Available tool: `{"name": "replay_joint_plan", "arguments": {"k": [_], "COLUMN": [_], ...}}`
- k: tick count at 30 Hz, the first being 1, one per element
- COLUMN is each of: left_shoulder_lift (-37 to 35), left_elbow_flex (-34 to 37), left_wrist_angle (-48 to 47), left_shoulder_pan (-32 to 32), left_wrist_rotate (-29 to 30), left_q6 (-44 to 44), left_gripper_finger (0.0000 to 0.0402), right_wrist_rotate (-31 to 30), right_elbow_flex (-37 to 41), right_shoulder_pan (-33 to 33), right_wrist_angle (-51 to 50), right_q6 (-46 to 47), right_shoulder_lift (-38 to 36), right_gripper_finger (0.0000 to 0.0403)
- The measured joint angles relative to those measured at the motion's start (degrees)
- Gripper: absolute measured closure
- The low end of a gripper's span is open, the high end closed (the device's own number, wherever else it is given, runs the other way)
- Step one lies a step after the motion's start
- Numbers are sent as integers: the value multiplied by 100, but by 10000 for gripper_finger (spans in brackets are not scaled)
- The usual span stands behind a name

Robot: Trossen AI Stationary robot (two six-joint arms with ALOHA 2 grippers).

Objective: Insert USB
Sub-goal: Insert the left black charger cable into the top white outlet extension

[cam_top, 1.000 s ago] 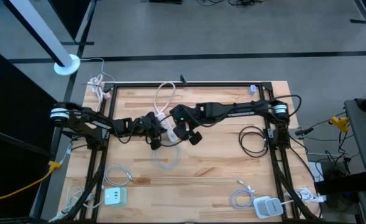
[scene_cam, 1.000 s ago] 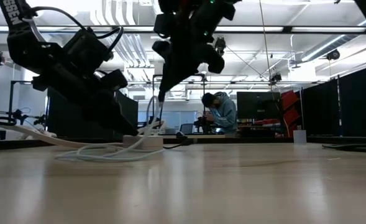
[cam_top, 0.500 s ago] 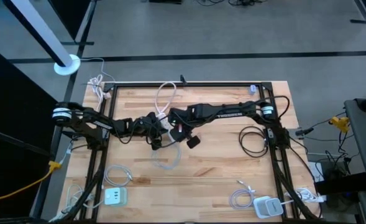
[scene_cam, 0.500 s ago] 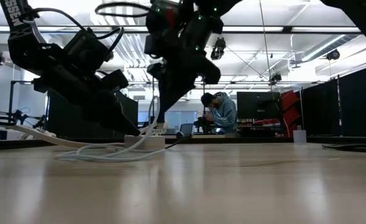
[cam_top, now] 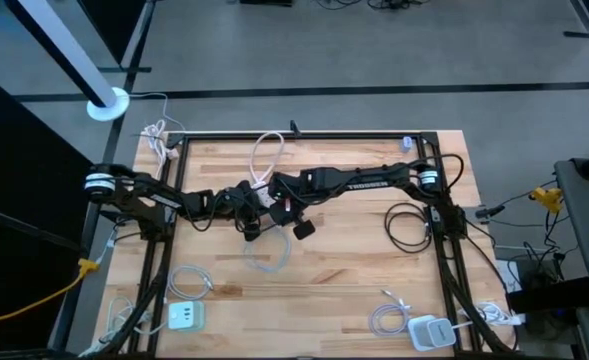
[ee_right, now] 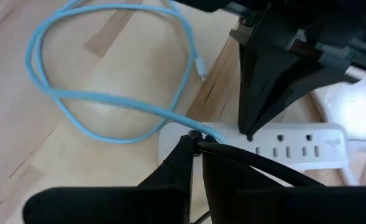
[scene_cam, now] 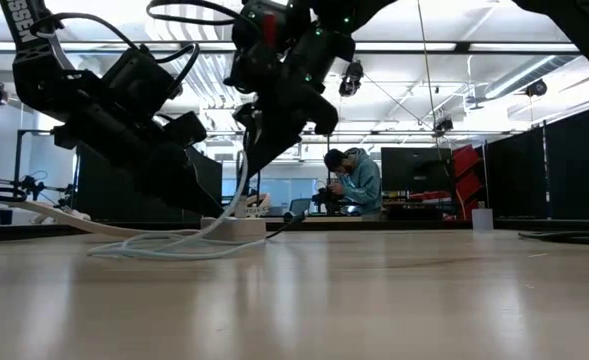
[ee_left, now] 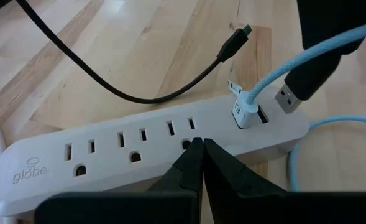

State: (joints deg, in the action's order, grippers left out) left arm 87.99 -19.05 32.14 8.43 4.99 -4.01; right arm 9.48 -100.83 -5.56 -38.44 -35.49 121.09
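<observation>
**Left pins the strip, right brings in the plug**

The left gripper [ee_left: 202, 144] has its fingers pressed together, tips down on the face of the white strip [ee_left: 114, 152], holding nothing. I take that as bracing, so the strip won't slide when the plug is pushed in. The right gripper [ee_right: 197, 142] is pinched on the black cable's USB plug [ee_left: 287, 98], which would give it the most control over the tip.

The left wrist view tells the most: the plug hangs bare in the air just beside the strip's end, not yet in. A white plug [ee_left: 243, 111] already sits in one USB slot there, and a loose black cable [ee_left: 164, 84] lies on the wood behind.

The right wrist view hides the plug behind its own fingers, but it shows the white plug's blue cable looped on the table [ee_right: 77, 162].

From above, both grippers meet over the strip mid-table. The low view shows a person [scene_cam: 352, 180] far behind, well clear.
</observation>
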Motion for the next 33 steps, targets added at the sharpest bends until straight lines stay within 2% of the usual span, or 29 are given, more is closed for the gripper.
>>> {"name": "replay_joint_plan", "arguments": {"k": [11, 15, 21, 33], "left_shoulder_lift": [2, 2, 2, 2], "left_elbow_flex": [2, 9, 13, 13], "left_wrist_angle": [10, 17, 17, 17], "left_shoulder_pan": [0, 0, 0, 0], "left_wrist_rotate": [0, -2, -4, -4], "left_q6": [-41, -100, -98, -98], "left_gripper_finger": [402, 402, 402, 402], "right_wrist_rotate": [-45, -328, -426, -25], "right_elbow_flex": [8, -1, 17, 17], "right_shoulder_pan": [-11, -9, -47, -76], "right_wrist_angle": [147, 151, 11, 11], "right_q6": [246, 239, 184, 252], "right_shoulder_lift": [202, 248, 135, 106], "right_gripper_finger": [394, 394, 394, 394]}}
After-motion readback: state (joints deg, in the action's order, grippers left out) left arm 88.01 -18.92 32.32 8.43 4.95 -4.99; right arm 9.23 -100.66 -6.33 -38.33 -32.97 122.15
